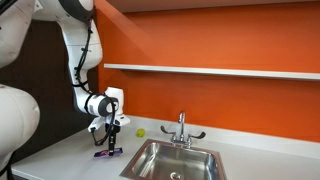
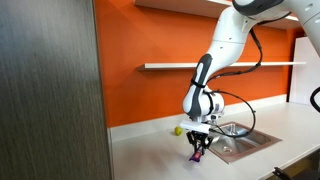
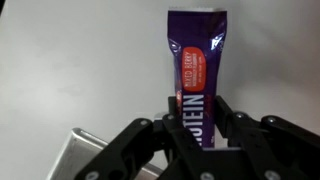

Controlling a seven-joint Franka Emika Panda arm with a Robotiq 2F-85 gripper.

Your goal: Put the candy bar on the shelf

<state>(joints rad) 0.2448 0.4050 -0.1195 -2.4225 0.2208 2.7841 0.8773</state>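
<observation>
The candy bar [image 3: 197,55], its long axis pointing to 12 o'clock from the gripper [image 3: 205,120], is seemingly being clenched at its near end.

I've got a pale grey bench [image 1: 63,157] here: bar [image 1: 108,152] held just above it beside the steel sink [image 1: 175,160], little yellow-green ball [image 1: 140,131] near the wall.

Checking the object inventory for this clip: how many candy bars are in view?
1. The candy bar is held just above the countertop near the sink, between the fingers of the gripper. None appears hidden.
</observation>
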